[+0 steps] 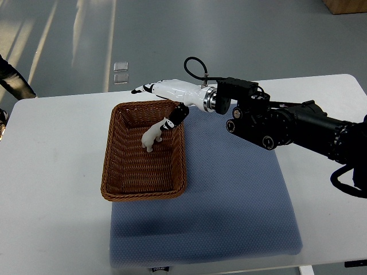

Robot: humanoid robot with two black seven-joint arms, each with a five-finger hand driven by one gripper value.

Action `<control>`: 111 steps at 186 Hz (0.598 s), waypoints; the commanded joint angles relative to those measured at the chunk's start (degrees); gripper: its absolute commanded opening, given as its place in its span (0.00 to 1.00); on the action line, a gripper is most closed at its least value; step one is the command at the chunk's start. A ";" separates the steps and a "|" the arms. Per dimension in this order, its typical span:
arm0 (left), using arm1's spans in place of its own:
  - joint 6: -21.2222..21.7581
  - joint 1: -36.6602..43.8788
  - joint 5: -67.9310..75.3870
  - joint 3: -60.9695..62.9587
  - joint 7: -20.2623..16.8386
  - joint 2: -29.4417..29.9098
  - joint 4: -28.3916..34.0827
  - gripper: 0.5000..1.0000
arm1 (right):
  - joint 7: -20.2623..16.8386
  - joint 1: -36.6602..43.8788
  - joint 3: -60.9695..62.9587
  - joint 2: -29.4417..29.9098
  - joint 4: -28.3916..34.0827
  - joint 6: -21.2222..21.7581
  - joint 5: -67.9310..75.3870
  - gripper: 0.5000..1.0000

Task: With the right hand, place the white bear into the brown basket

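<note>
A white worktop [51, 172] fills most of the top view, with grey floor [229, 34] beyond its far edge. On the worktop lies a blue-grey mat [241, 200], and the brown basket [143, 192] sits on the mat's left part, its left side reaching out over the bare worktop. The basket is a rectangular woven tray with low walls, its long sides running away from the robot.

The right arm [298, 129], black and bulky with round joints, comes in from the picture's right edge and crosses above the mat toward the basket's far right corner. A black cable [194, 62] loops up above the wrist. The right hand [166, 91] is white with dark fingertips; it stretches over the basket's far rim, most fingers extended flat toward the left, while a dark-tipped thumb [179, 113] points down into the basket.

The white bear [153, 135] is inside the basket, in its far half near the right wall. Its upper end meets the thumb tip. Whether the hand truly pinches the bear or only touches it cannot be told from this view, and whether the bear rests on the basket's floor cannot be told either.

Left of the basket, at the picture's left edge, a dark sleeve [14, 80] of a person shows beyond the worktop. On the floor past the basket's far side lie two small pale squares [120, 71].
</note>
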 commanded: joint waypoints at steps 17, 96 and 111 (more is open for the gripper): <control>0.02 0.00 0.01 0.00 0.00 0.00 0.00 1.00 | -0.93 -0.69 8.41 0.00 0.05 3.53 14.22 0.83; 0.02 0.00 0.01 0.09 0.00 0.00 0.00 1.00 | -5.33 -12.99 25.02 -8.08 -0.13 14.78 42.87 0.83; 0.02 0.00 -0.08 0.09 0.00 0.00 0.00 1.00 | -9.45 -14.49 27.92 -7.91 -0.13 15.58 48.76 0.83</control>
